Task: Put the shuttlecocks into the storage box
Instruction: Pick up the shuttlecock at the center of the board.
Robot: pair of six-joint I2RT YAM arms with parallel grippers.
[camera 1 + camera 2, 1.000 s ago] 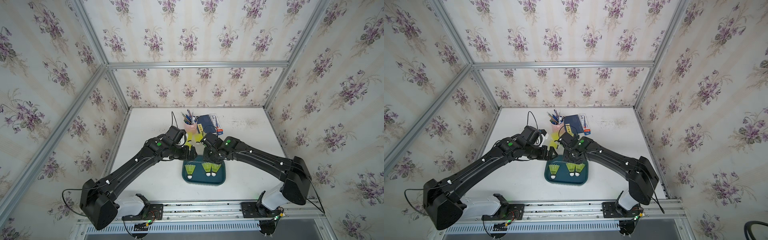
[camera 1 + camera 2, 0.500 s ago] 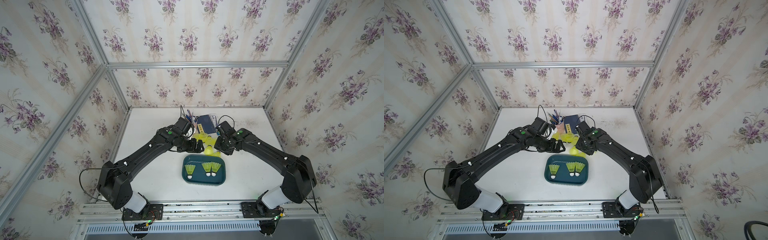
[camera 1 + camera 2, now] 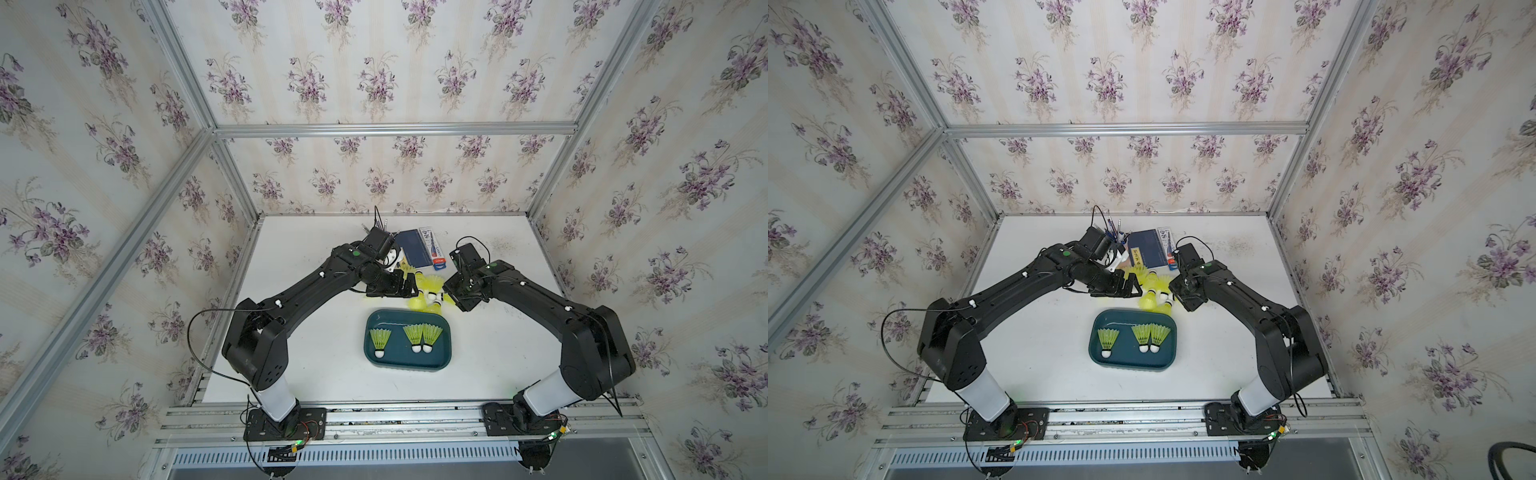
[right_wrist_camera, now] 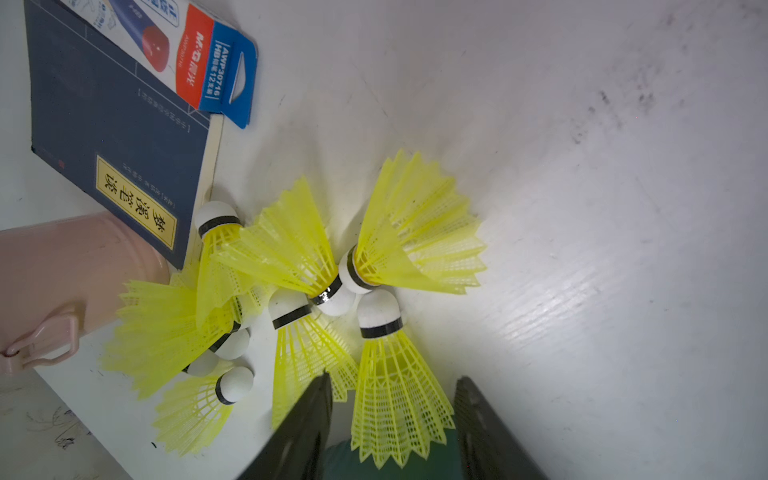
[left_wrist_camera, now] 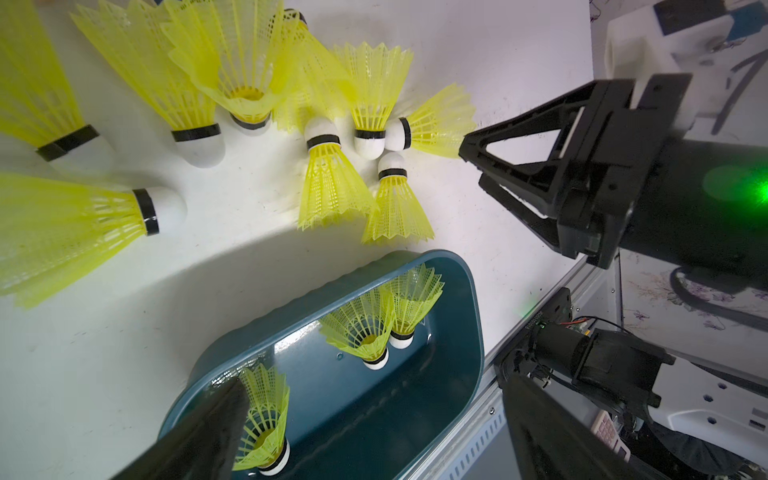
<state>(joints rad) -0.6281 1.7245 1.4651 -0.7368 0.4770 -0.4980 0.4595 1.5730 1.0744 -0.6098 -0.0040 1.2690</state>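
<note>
Both arms have swung back from the storage box (image 3: pixel 440 355) to the loose shuttlecocks (image 3: pixel 428 291) heaped just beyond its far rim; the left hand (image 3: pixel 410 287) is spread wide, the right hand (image 3: pixel 451 296) part-open, both empty. Guard against interlocked skirts dragging a neighbour, or your converging hands colliding. The nearest shuttlecock (image 4: pixel 399 374) lies flat, axis far-to-near, cork toward the far edge of the surface (image 3: pixel 316 340).
</note>
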